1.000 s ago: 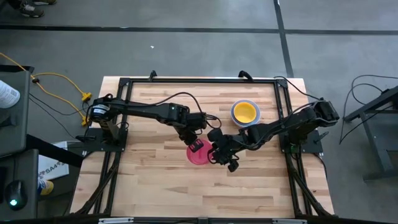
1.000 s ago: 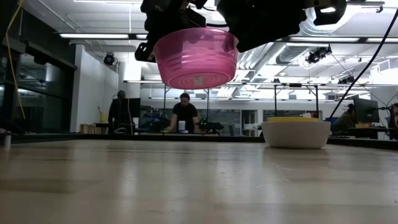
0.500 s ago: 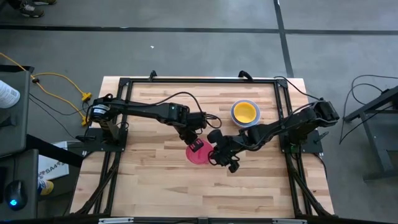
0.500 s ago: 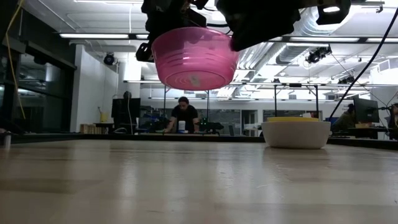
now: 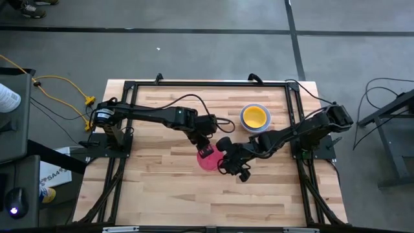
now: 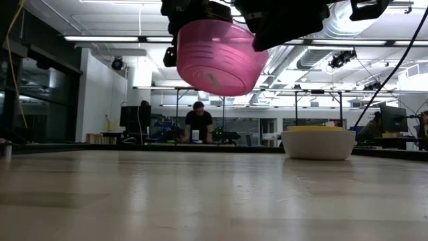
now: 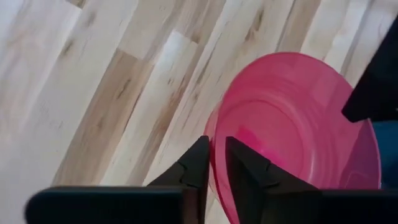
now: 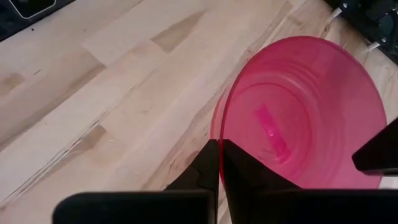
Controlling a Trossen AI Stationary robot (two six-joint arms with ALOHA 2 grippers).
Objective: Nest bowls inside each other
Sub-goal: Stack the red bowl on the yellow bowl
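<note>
red bowl (image 6: pixel 217 55) aloft, tilted (mouth up), right claw (image 8: pixel 219 163) pinching rim

A translucent pink-red round plastic bowl (image 6: pixel 217 55) hangs in the air above the wooden table, near its middle — tilted, mouth upward, empty. Well apart from it, an opaque yellow plastic bowl (image 5: pixel 255 116) sits upright nested inside a larger white round bowl (image 6: pixel 318 144), the pair resting on the tabletop.

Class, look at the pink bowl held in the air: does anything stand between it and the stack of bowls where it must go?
Nothing visible does. The pink bowl, gripped by the right hand, hangs above bare table; the stack sits apart with clear wood between.
</note>
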